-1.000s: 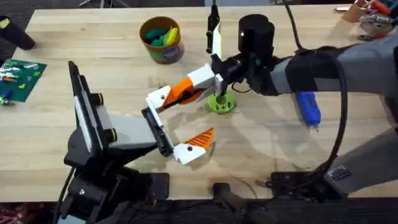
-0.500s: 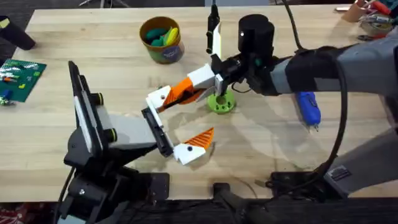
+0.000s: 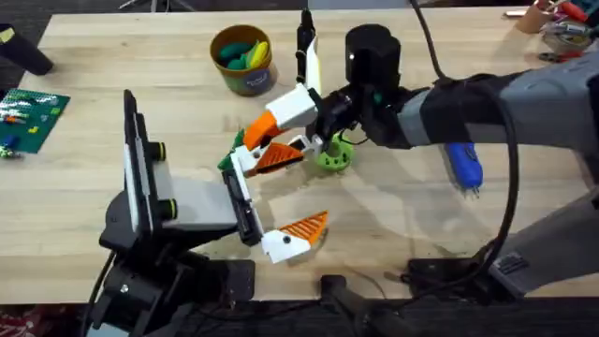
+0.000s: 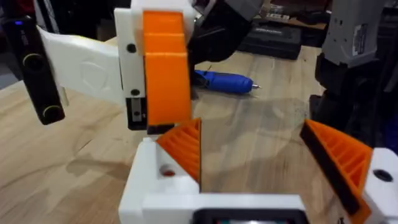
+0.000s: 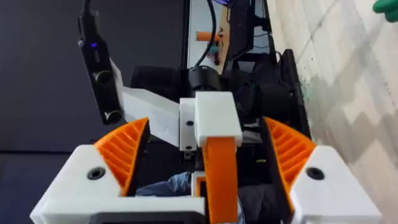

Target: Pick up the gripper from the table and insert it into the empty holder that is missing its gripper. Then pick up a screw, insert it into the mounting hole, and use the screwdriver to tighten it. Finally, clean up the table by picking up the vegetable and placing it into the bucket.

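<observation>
Your right hand (image 3: 281,114) is open beside the gripper (image 3: 267,157), mid-frame, at the holder (image 3: 241,201). Left hand (image 3: 257,201) fingers apart. Screwdriver (image 3: 463,164) lies on the surface (image 3: 393,215), right side; bucket (image 3: 243,58) upper left.

Table (image 3: 140,70): pale wood, matt, grain visible. Gripper (image 3: 271,154): matt white plastic base, orange ribbed plastic wedge. Holder (image 3: 240,201): black bar, matt, on white plastic body. Screwdriver (image 3: 462,163), right of holder: blue glossy plastic, thin metal tip. Bucket (image 3: 245,79), above holder: yellow, smooth, printed band.
</observation>
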{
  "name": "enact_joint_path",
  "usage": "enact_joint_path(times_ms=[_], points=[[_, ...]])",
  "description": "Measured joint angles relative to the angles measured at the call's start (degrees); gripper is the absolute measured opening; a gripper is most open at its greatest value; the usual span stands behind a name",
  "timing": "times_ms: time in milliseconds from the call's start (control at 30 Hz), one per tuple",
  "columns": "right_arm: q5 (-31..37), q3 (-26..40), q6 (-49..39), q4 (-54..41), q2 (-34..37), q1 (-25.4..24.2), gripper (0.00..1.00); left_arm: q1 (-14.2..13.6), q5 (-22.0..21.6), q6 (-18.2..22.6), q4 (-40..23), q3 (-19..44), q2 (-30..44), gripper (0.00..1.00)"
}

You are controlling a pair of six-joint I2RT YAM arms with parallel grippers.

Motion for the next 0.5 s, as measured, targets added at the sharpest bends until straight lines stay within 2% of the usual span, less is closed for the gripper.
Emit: enact_joint_path(times_ms=[300, 500], points=[[0.0, 0.0, 0.01, 0.08, 0.0, -0.82, 0.993, 0.0, 0.76, 0.01, -0.04, 0.0, 0.01, 0.986], [1.06, 0.0, -0.44, 0.61, 0.0, -4.89, 0.994, 0.0, 0.83, 0.02, -0.04, 0.0, 0.0, 0.986]])
